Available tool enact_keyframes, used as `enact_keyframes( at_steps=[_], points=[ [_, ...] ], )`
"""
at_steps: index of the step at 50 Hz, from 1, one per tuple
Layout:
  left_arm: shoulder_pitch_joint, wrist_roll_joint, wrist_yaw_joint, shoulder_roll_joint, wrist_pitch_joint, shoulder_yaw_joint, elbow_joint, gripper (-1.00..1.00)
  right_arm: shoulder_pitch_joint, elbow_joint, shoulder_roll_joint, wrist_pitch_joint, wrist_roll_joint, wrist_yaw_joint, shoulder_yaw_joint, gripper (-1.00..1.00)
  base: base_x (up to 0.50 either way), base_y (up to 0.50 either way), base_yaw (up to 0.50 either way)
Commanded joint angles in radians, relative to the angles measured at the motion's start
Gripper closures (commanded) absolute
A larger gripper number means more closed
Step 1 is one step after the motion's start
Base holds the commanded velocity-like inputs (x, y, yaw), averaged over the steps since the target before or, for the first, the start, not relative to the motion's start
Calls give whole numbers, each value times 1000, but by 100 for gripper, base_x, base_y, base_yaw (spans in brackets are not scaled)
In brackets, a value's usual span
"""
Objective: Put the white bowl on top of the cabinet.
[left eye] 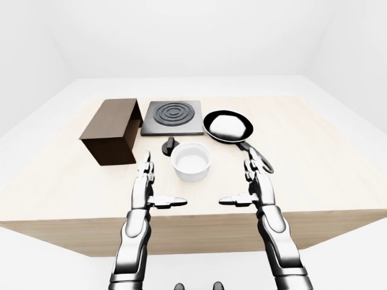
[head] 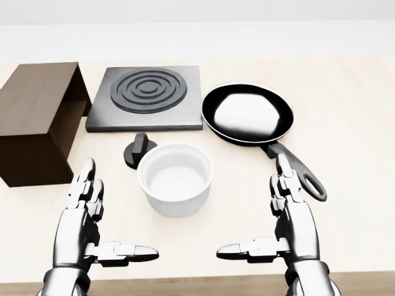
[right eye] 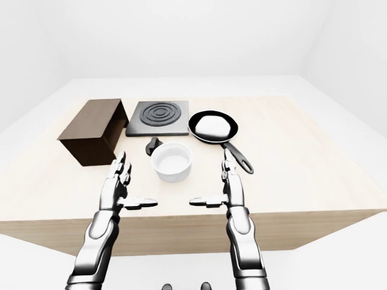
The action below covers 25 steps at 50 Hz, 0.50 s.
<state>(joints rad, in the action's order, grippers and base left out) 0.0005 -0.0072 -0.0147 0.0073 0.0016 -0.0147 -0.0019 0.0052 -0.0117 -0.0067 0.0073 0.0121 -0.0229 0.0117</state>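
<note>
While both hands spread open, white bowl (head: pixel 175 179) sits between their fingers (head: pixel 86 185), untouched.

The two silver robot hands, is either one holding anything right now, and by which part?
Nothing is held. The left hand and right hand are open, apart from the round white bowl between them.

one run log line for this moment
bowl: on table, untouched | cabinet: top bare | left hand: open | right hand: open
</note>
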Motion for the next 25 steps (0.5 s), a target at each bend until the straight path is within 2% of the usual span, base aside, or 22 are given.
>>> enact_keyframes(
  at_steps=[1,12,25],
  points=[
    [2,-10,-23,11,5,-22,-6,-100,13,-33,-10,24,20,-40,16,-100,0,0,0],
    [0,-7,-23,11,-2,-21,4,-100,17,-45,-9,31,20,-39,19,-100,0,0,0],
    [8,-1,-25,10,3,-16,-8,-100,16,-49,-10,45,24,-45,19,-100,1,0,0]
  ],
)
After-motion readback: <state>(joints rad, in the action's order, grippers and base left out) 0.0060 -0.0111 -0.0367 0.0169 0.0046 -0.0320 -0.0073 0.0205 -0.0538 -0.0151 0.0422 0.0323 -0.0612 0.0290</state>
